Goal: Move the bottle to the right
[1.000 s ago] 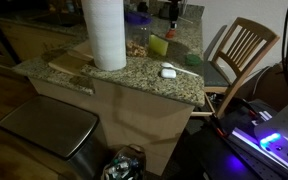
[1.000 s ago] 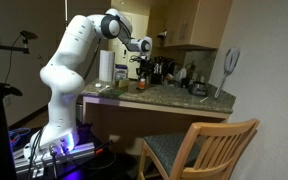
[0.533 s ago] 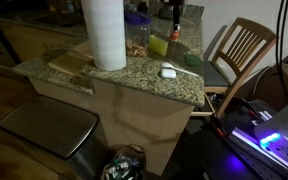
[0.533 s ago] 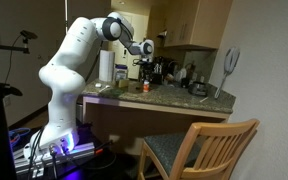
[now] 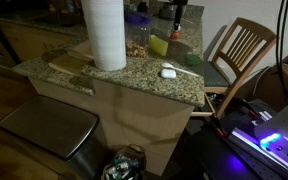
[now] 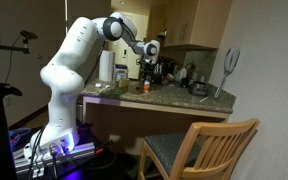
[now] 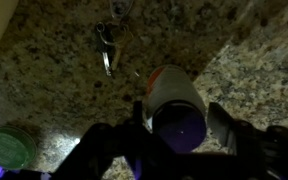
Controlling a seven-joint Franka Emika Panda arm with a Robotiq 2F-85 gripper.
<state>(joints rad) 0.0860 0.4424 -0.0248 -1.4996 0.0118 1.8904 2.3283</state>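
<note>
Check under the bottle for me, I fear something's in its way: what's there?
Granite counter shows all round the bottle, keys lying nearby. The spot directly beneath is hidden by the bottle itself, between the opening gripper fingers.

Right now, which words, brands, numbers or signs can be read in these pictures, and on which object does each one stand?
No text can be read in any view.
The bottle: its reddish label band may carry print, but it is too blurred to read.
The paper towel roll: plain white, no print visible.
</note>
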